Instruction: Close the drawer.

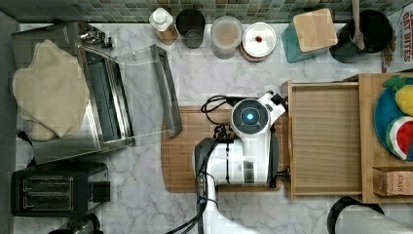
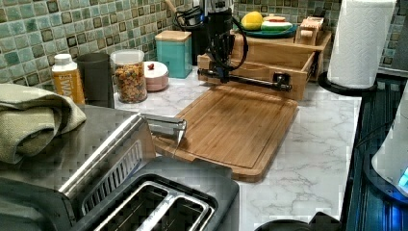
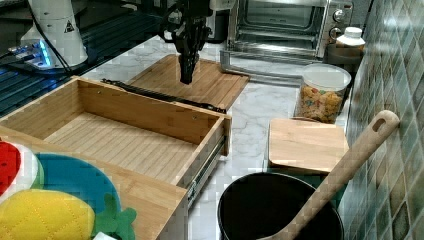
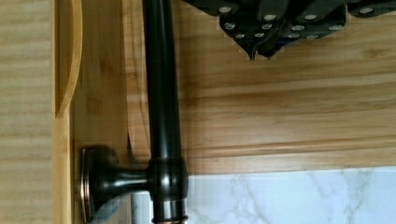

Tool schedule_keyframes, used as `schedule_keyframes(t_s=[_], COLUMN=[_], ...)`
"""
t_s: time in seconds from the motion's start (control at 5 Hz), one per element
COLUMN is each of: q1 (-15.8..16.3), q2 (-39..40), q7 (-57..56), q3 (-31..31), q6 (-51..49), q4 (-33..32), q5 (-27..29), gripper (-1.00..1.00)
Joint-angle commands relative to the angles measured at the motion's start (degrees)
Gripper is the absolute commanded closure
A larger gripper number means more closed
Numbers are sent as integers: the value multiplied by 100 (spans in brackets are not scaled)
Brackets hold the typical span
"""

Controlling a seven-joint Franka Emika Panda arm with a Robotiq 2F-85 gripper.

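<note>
Drawer point(image 1: 324, 139) — pulled well out of its wooden cabinet point(image 1: 384, 141) and showing its bare grained bottom — takes up the top view's right side, its front panel facing the cutting board point(image 1: 185, 161) that lies flat on the marble counter point(image 1: 214, 83). A long dark handle bar point(image 3: 160, 95) runs along the outside of that front panel, held off it by dark posts. The arm point(image 1: 243, 156) reaches over the cutting board, and its gripper point(image 3: 186, 75) points straight down beside the handle, on the cutting-board side; in the wrist view the fingertips point(image 4: 261, 44) sit pressed together with no gap and nothing between them, near the bar but apart from it. In the left view the gripper point(image 2: 222, 72) stands near one end of the bar, at the left view's left. Behind the drawer along the tiled wall stand a cereal jar point(image 3: 322, 97) and a teal canister with a wooden lid point(image 1: 309, 34). The toaster oven point(image 1: 92, 97) stands with its glass door point(image 1: 146, 90) dropped open, the door's far edge resting over the cutting board's corner.
</note>
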Motion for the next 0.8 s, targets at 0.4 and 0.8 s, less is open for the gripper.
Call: schedule_keyframes(t_s=[0.4,0.8], q1=[-364,-676], q2=[171,374], q7=[-79,-516], q3=[-292,-539], q6=[418,898], q4=[-93,90], q5=[-180,-416], gripper=[100,100])
